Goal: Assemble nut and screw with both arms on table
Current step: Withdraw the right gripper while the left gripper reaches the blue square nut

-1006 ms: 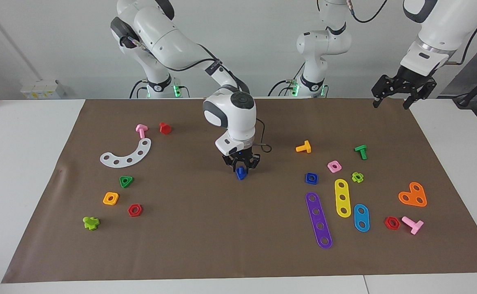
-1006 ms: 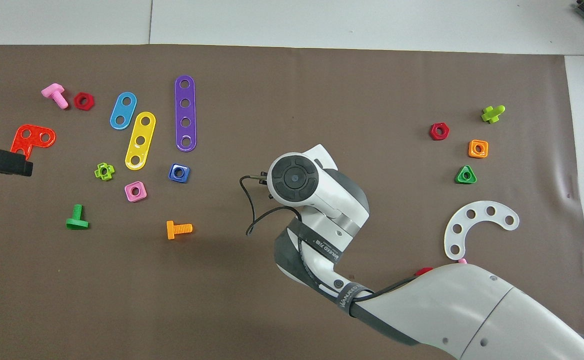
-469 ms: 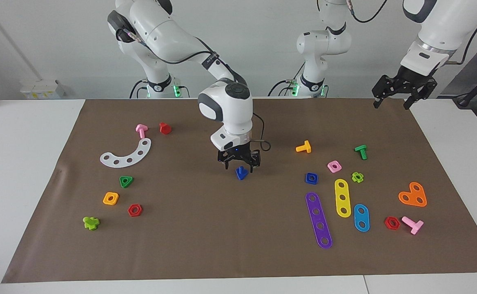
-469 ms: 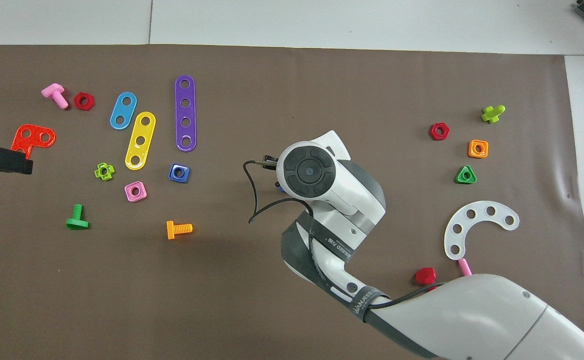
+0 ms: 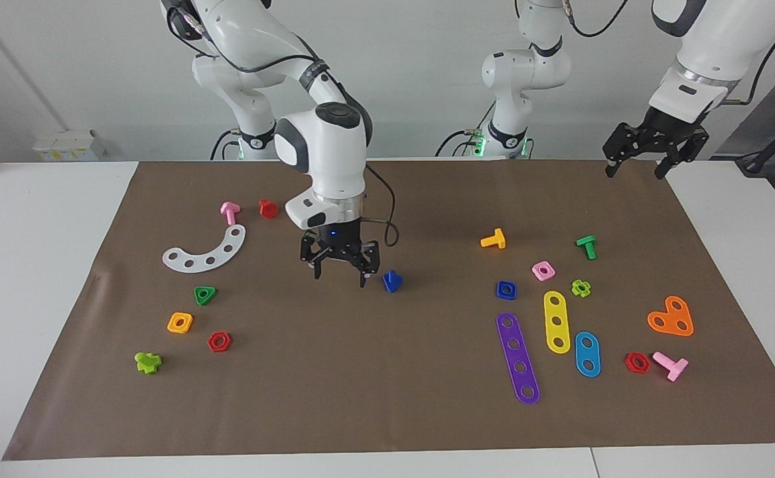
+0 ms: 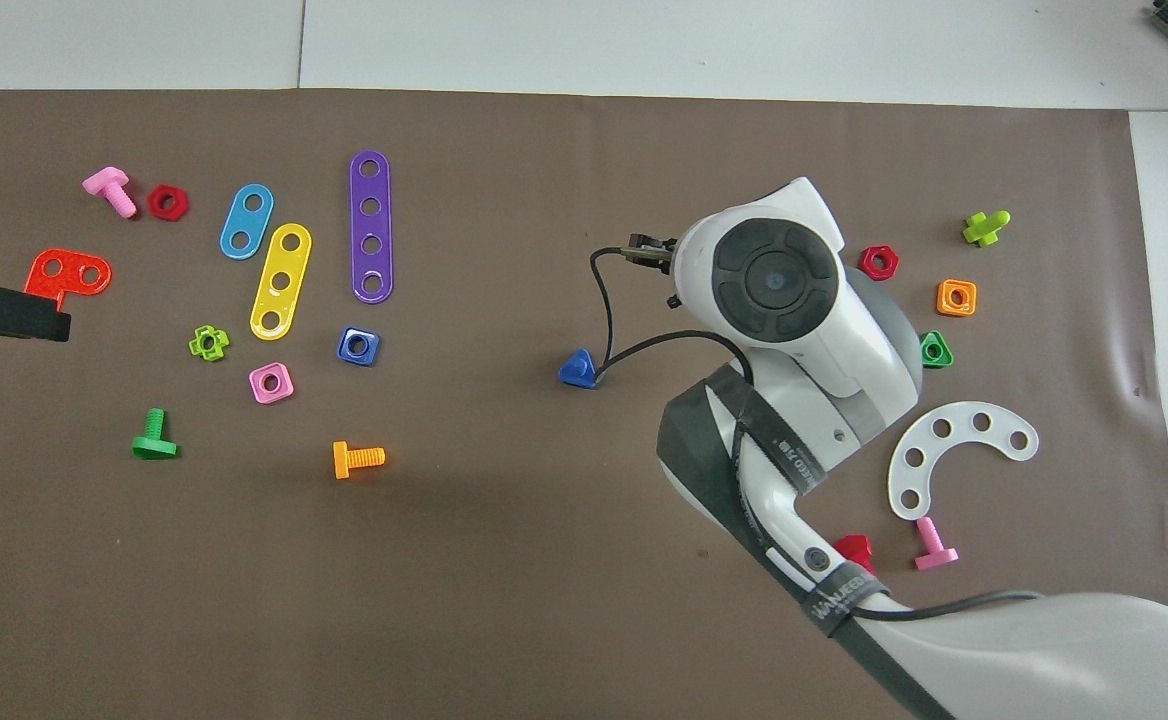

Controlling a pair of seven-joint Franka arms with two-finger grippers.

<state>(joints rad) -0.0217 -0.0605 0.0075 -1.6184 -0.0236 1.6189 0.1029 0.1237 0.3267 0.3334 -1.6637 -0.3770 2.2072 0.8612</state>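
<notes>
The dark-blue screw (image 5: 392, 281) (image 6: 577, 370) lies alone on the brown mat, mid-table. My right gripper (image 5: 340, 272) hangs open and empty well above the mat, beside the screw toward the right arm's end; in the overhead view its wrist hides it. The dark-blue square nut (image 5: 505, 289) (image 6: 357, 345) lies flat toward the left arm's end, next to a pink square nut (image 5: 543, 270). My left gripper (image 5: 635, 168) waits open, raised over the mat's corner near the robots; only its tip (image 6: 4, 312) shows from overhead.
Purple (image 5: 517, 357), yellow (image 5: 557, 321) and blue (image 5: 587, 354) strips, an orange plate (image 5: 671, 317) and small bolts lie around the nut. A white curved strip (image 5: 206, 251), green (image 5: 204, 295), orange (image 5: 180, 322) and red (image 5: 219, 341) nuts lie at the right arm's end.
My right gripper let go of the screw, rose, and swung away toward the right arm's end. The screw stays lying on the mat. The left arm has not moved.
</notes>
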